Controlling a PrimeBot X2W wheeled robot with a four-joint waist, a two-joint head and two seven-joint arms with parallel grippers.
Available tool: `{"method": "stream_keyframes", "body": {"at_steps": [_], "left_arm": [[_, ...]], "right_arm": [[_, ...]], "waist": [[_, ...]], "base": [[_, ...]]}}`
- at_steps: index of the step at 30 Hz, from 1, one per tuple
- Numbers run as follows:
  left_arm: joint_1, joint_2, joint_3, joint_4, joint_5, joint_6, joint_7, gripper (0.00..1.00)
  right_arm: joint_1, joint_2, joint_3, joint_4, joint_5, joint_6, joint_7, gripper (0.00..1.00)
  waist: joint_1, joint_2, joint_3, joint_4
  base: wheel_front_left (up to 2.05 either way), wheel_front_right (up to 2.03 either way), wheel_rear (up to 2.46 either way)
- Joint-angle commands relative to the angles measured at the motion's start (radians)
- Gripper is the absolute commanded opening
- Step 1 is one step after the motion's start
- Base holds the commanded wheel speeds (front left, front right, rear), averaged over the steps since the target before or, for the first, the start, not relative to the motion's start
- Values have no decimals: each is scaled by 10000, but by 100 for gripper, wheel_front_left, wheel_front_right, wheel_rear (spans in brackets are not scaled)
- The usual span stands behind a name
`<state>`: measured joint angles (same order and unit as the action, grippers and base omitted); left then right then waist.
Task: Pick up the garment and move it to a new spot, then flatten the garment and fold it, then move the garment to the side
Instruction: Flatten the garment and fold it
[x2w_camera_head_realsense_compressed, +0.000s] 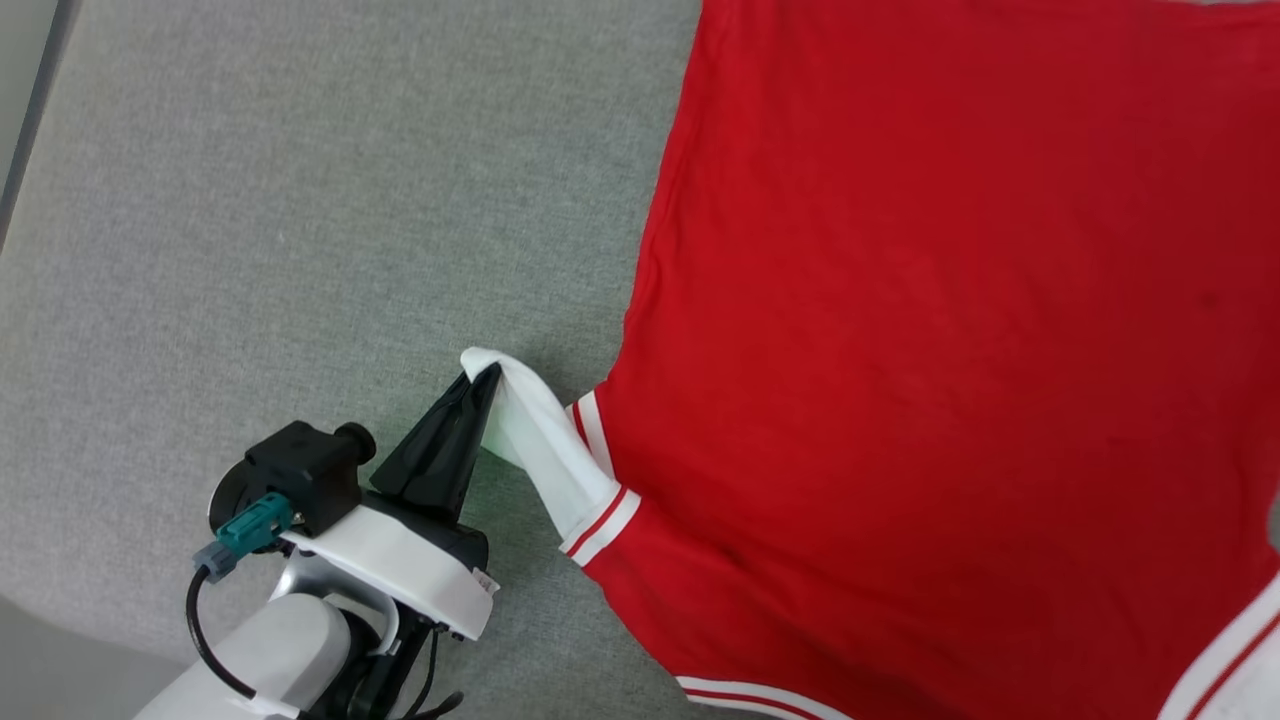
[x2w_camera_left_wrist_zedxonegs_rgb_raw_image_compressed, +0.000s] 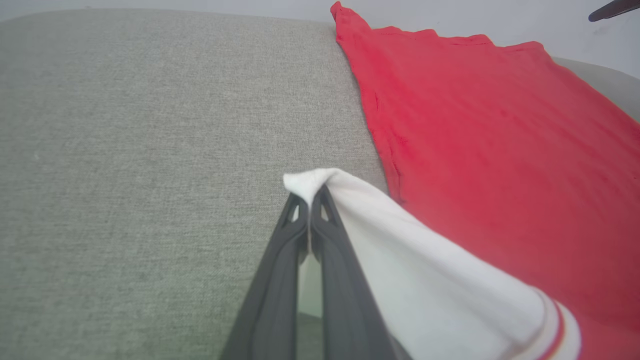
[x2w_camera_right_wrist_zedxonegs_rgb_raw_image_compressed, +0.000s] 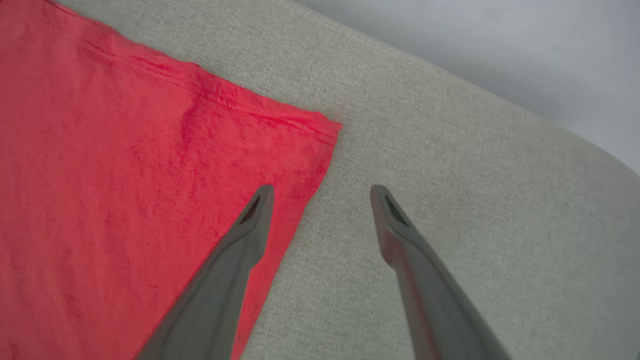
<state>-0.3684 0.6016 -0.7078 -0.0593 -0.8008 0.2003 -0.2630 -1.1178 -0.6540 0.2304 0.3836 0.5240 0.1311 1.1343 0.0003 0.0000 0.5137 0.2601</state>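
Garment is lying spread out and mostly flat on the grey fabric surface, plain red side up, taking over the right part of the head view. Left pincer sits just off the shirt's left edge. Its two dark fingers are pressed together on the tip of the white sleeve, so it's pinching that and holding it raised a little. The sleeve stretches from the fingertips back to the red body, striped trim at the seam. From the left wrist, white cloth is draped over the closed tips and the red body lies off to the right.

Right pincer is spread wide. One finger is over the red cloth near a hemmed corner, the other over bare grey fabric, with the shirt's edge running between them. The tips don't touch down.
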Motion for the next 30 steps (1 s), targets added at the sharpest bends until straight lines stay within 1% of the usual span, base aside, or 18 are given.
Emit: {"method": "stream_keyframes", "body": {"at_steps": [1, 5, 7, 10, 12, 14, 15, 17, 19, 21, 25, 28, 30], "left_arm": [[-172, -102, 86, -14, 87, -52, -24, 0], [-243, -310, 277, 63, 298, -194, -24, 0], [-296, -414, 313, 102, 429, -272, -24, 0], [-306, -540, 407, 188, 568, -369, -24, 0], [-300, -643, 435, 213, 649, -432, -24, 0], [-297, -678, 460, 276, 709, -491, -24, 0], [-285, -702, 477, 300, 741, -502, -24, 0], [-228, -741, 513, 351, 769, -566, -24, 0], [-167, -758, 553, 402, 811, -585, -24, 0], [-110, -807, 572, 453, 855, -630, -24, 0], [71, -808, 598, 647, 900, -651, -24, 0], [337, -737, 645, 798, 897, -617, -24, 0], [523, -668, 690, 842, 853, -576, -24, 0]], "right_arm": [[-198, 30, -77, 162, -122, -7, 77, 100], [-199, 80, -221, 621, -564, -7, 242, 100], [-60, 140, -306, 716, -548, -7, 130, 100], [412, 163, -221, 845, -461, -7, 112, 100], [869, 88, -4, 960, -453, -6, 283, 100], [1209, -24, -46, 1077, -359, -6, 353, 100], [1305, -65, -86, 1086, -355, -6, 302, 36], [1377, -166, -154, 1048, -308, -6, 248, 0], [1303, -267, -160, 914, -331, -7, 122, 0], [1128, -232, -331, 781, -273, -9, -193, 0], [940, -177, -269, 542, -156, -11, -870, 0], [1106, -282, 25, 390, 58, -11, -1239, 0], [1364, -485, 320, 220, 244, -11, -1415, 0]], "waist": [[-3, 0, 431, 336], [-3, 0, 801, 504], [-3, 0, 934, 588], [-3, 0, 1046, 631], [-3, 0, 1057, 634], [-3, 0, 1046, 643], [-3, 0, 1033, 637], [-3, 0, 998, 614], [-3, 0, 945, 578], [-3, 0, 848, 544], [-3, 0, 398, 354], [-3, 0, -168, 132], [-3, 0, -591, -43]], "base": [[0, 0, 0], [0, 0, 0], [0, 0, 0], [0, 0, 0], [0, 0, 0], [0, 0, 0], [0, 0, 0], [0, 0, 0], [0, 0, 0], [0, 0, 0], [0, 0, 0], [0, 0, 0], [0, 0, 0]]}}
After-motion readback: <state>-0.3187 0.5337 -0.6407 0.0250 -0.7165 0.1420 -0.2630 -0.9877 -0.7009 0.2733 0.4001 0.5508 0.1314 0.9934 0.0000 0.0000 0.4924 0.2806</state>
